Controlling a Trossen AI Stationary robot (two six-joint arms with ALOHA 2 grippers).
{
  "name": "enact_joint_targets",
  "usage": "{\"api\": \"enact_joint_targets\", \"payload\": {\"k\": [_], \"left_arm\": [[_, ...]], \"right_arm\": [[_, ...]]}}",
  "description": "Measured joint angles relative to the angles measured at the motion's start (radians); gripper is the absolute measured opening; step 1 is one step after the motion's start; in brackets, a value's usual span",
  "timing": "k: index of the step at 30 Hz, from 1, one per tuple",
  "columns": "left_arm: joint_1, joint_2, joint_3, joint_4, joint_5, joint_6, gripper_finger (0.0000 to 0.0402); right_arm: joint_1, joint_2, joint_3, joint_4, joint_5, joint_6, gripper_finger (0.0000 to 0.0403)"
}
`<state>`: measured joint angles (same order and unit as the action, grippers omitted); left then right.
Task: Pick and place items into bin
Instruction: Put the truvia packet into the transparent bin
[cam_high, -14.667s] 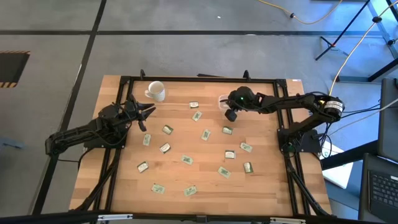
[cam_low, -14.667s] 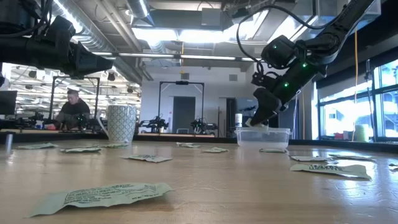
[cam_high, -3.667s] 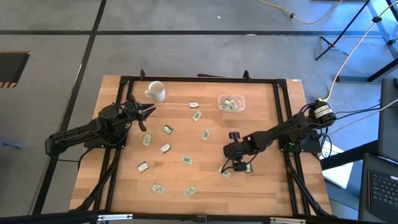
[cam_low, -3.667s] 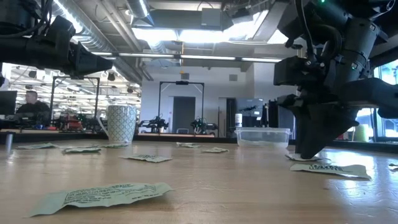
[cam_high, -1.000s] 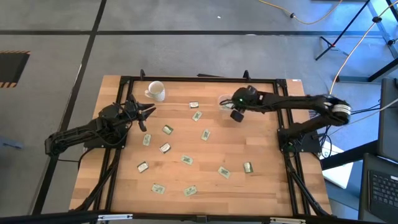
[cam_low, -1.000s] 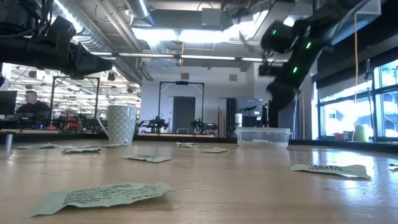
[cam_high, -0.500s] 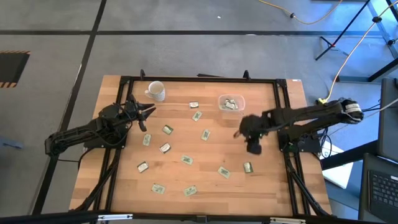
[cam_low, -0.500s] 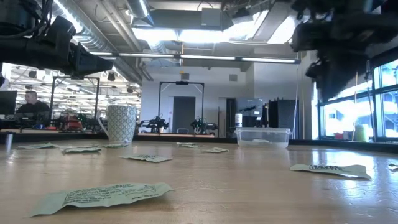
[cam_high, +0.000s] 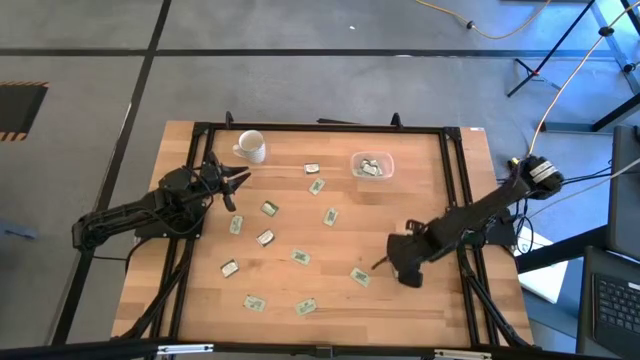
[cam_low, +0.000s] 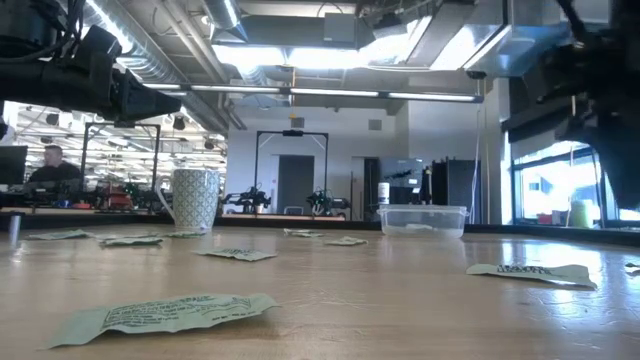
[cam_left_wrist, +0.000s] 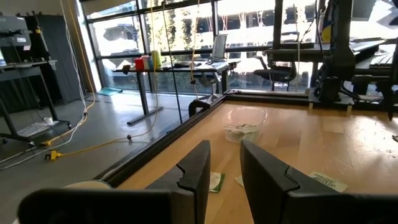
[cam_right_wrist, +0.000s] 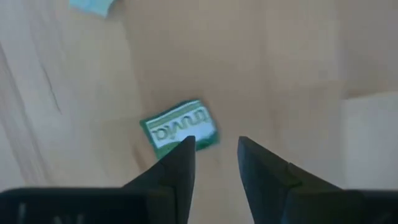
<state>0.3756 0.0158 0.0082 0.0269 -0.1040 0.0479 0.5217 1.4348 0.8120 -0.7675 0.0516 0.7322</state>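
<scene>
Several pale green packets lie flat on the wooden table, among them one (cam_high: 330, 215) at the middle and one (cam_high: 360, 277) toward the near side. The clear bin (cam_high: 371, 166) stands at the far right with a few packets inside. My right gripper (cam_high: 398, 266) hovers open near the table's right, pointing down. A green-and-white packet (cam_right_wrist: 179, 126) lies just beyond its fingertips (cam_right_wrist: 214, 146), and nothing is between them. My left gripper (cam_high: 235, 185) waits open above the table's left, level, facing the bin (cam_left_wrist: 244, 121).
A white mug (cam_high: 250, 146) stands at the far left corner. A black frame (cam_high: 455, 190) runs around the table's edges. In the low view a packet (cam_low: 165, 312) lies close to the near edge, and another (cam_low: 530, 272) at the right.
My right gripper has swung from above the bin toward the table's near edge and now hovers over a packet near the right side. Its fingers have opened wider. Three packets have gone from the table into the bin, and the bin has not moved.
</scene>
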Motion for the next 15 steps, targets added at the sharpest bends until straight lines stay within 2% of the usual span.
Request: {"api": "enact_joint_targets", "payload": {"k": [10, 15], "left_arm": [[0.0, 0.0, 0.0, 0.0, 0.0, 0.0, 0.0082], [0.0, 0.0, 0.0, 0.0, 0.0, 0.0, 0.0082]], "right_arm": [[0.034, 0.185, 0.002, 0.079, 0.0, -0.004, 0.0124], [0.034, 0.221, 0.006, 0.074, 0.0, -0.026, 0.0123]]}}
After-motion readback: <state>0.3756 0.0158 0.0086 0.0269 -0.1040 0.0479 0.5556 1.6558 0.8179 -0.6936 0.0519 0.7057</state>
